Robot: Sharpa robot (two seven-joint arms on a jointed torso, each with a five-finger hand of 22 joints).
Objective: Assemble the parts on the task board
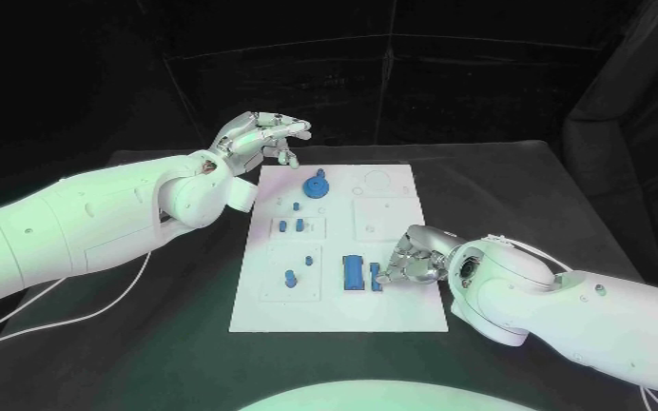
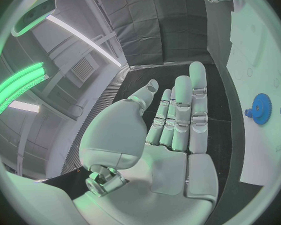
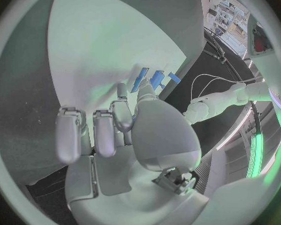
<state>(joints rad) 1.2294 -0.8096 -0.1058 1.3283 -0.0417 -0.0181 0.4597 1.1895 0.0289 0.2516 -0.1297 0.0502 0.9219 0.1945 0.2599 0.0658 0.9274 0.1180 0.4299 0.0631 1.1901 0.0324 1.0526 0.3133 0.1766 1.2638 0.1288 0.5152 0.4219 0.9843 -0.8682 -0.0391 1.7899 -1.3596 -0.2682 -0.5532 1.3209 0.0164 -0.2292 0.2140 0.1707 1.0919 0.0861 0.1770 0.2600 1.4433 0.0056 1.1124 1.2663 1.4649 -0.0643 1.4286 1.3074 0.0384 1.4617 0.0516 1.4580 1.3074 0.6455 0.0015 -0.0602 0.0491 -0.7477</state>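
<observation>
Right hand (image 1: 412, 257) hovers over the task board (image 1: 397, 311), fingertips above the blue block parts (image 1: 359, 273) near its front edge; grip unclear. Left hand (image 1: 258, 138) hovers off the far-left corner, fingers loosely apart, empty, probably keeping clear of the blue gear (image 1: 317, 185).

white board (image 1: 391, 306) lies flat mid-table, long side running away from the robot; a round blue gear (image 1: 317, 185) sits near its far end, small blue parts (image 1: 356, 272) scattered toward the near end

matt white task board (image 1: 397, 311), glossy blue plastic parts (image 1: 353, 272), smooth silvery metal-look left hand (image 1: 258, 137) and right hand (image 1: 412, 257), matt black table (image 1: 521, 192)
</observation>
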